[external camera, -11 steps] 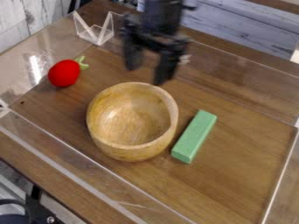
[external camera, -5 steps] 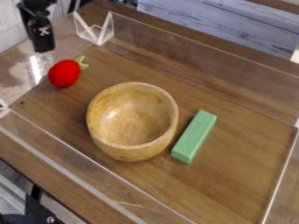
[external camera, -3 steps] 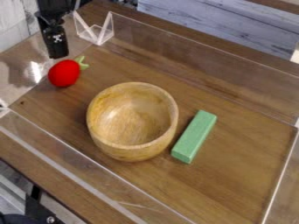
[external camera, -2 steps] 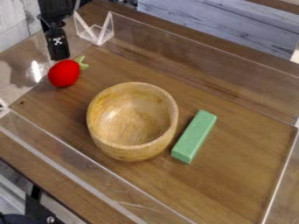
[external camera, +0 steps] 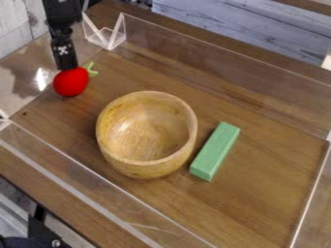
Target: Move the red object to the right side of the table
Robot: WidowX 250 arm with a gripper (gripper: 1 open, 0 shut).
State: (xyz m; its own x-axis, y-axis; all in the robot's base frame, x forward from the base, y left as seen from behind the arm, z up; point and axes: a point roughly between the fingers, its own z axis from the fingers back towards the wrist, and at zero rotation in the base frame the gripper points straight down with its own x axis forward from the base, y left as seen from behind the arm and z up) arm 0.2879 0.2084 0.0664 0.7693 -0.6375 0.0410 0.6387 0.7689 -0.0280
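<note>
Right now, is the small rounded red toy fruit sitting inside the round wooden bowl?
No, the red fruit sits on the tabletop beside the bowl.

The robot's visible part, near the bench's (external camera: pixel 265 107) upper-left corner, is dark, nearly black. The narrow end effector (external camera: pixel 64 56) has small pale specks or markings along its dark surface; finer details are blurred.

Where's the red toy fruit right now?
In the camera view, the red toy fruit sits at the upper left, just below the gripper, up and left of the wooden bowl.
</note>
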